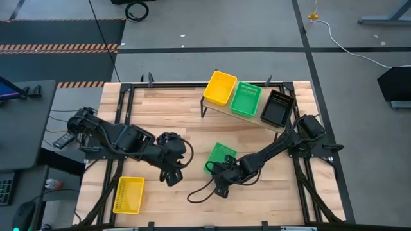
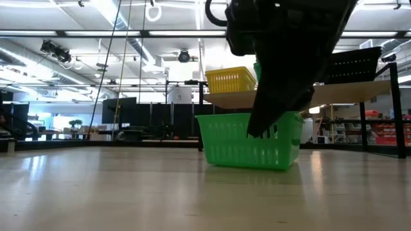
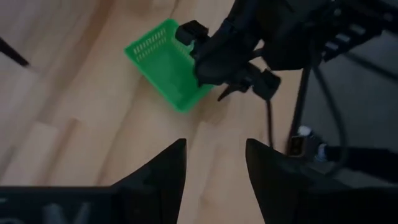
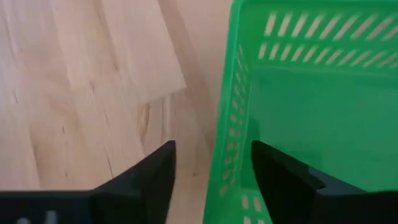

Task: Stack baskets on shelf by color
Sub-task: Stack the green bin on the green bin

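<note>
Fingers of my right gripper [image 4: 211, 168] spread wide, astride one perforated wall of the green plastic mesh basket [image 4: 311, 112] on the plank tabletop [image 1: 186, 119], one finger inside, one outside, no squeeze yet, my left gripper [image 1: 171, 174] parted nearby, empty.

The right arm reaches from the right edge toward the middle of the tabletop [image 1: 160, 109], its wrist bent low. The right claw [image 4: 211, 168] points downward with its two dark fingers [image 4: 149, 174] spread apart, one on either side of a thin wall. The left arm stretches in from the left; the left claw [image 3: 214, 165] hangs above the tabletop, parted and holding nothing.
</note>
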### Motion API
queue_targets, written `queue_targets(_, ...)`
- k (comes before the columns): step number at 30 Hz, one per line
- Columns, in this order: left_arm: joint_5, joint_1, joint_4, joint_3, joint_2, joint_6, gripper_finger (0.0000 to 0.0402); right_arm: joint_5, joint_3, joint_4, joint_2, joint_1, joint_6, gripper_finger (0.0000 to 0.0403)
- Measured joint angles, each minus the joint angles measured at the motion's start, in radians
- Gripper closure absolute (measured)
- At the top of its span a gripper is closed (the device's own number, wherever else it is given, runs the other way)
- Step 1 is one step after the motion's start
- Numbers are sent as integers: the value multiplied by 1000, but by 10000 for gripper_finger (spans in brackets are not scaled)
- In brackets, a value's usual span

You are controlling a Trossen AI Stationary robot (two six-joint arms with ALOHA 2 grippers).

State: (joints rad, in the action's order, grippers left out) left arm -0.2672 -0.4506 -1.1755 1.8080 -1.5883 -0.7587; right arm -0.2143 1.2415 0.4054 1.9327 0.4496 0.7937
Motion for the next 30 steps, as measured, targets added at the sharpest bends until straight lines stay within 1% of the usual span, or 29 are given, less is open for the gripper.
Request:
queue_targets(2, -9, -12, 11, 0, 0, -68, 230, -2, 0, 0, -1, -1, -38, 209)
queue_targets(5, -51, -29, 34, 0, 0, -150, 230, 17, 0, 8, -7, -10, -110, 262)
queue_targets(10, -135, -59, 61, 0, 0, -228, 230, 134, 1, 16, -11, -24, -180, 375)
queue_targets(11, -144, -62, 61, 0, 0, -236, 230, 155, 1, 21, -18, -26, -196, 386)
queue_targets(15, -163, -78, 59, 0, 0, -278, 230, 170, 1, 56, -73, -15, -230, 384)
queue_targets(18, -167, -86, 58, 0, 0, -303, 230, 168, 0, 98, -154, -5, -264, 392)
queue_targets(23, -167, -99, 44, 0, 0, -311, 230, 161, 0, 142, -326, 15, -322, 391)
queue_targets(27, -166, -104, 10, 0, 0, -311, 230, 157, 0, 176, -474, 24, -334, 391)
queue_targets(30, -167, -104, -1, 0, 0, -307, 230, 128, 0, 192, -587, 24, -343, 392)
